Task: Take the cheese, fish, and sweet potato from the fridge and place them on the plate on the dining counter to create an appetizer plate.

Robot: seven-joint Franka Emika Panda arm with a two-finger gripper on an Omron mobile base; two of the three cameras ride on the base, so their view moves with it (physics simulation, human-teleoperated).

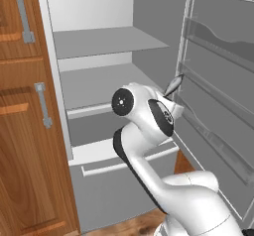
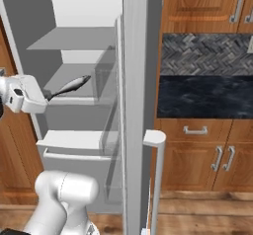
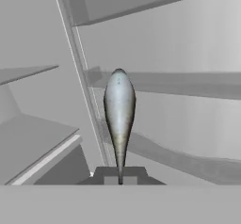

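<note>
My gripper point(image 3: 120, 178) is shut on the thin tail of the fish point(image 3: 119, 110), a slender grey fish that points away from the hand. In the left base view the fish point(image 1: 173, 85) sticks up just past the hand, in front of the open fridge point(image 1: 109, 40) and near its door racks. From the right, the fish point(image 2: 71, 86) hangs level with the middle shelf of the fridge point(image 2: 74, 41), with the gripper point(image 2: 48, 97) at its tail. The white shelves look bare. The cheese, sweet potato, plate and dining counter are out of view.
The fridge door point(image 1: 218, 81) stands open at the right with its racks close to the hand. The lower drawer point(image 1: 114, 180) is below the arm. Wooden cabinets point(image 1: 25, 131) flank the left side. A black wall counter point(image 2: 205, 96) and cabinets point(image 2: 207, 155) lie beyond the door edge point(image 2: 136, 105).
</note>
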